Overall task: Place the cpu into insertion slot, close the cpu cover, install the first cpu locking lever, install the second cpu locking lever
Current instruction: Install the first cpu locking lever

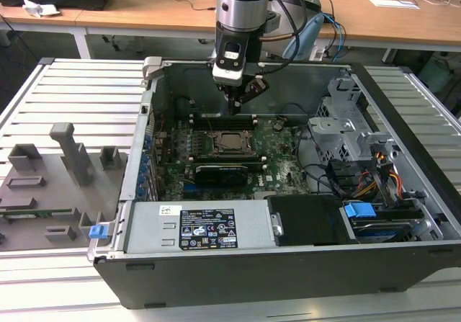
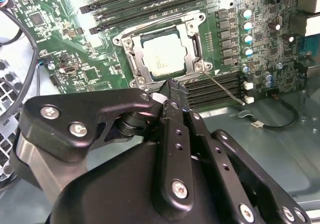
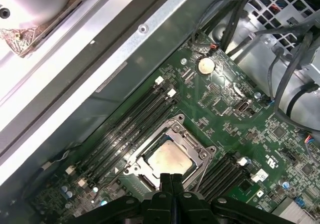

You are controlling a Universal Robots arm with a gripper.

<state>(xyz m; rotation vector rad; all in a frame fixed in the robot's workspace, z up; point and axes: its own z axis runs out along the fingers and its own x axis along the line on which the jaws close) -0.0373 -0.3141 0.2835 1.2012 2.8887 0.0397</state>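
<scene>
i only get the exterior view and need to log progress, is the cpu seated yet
observer: yes, in the second wrist view the cpu is seated, with the cover lying flat around it
operator: and the levers
observer: one thin lever angles out from the cover's corner across the memory slots, not tucked along the frame
operator: gripper holding anything
observer: no, in the first wrist view the gripper is shut with nothing between its fingers, and its tip is at the cover's edge
</scene>
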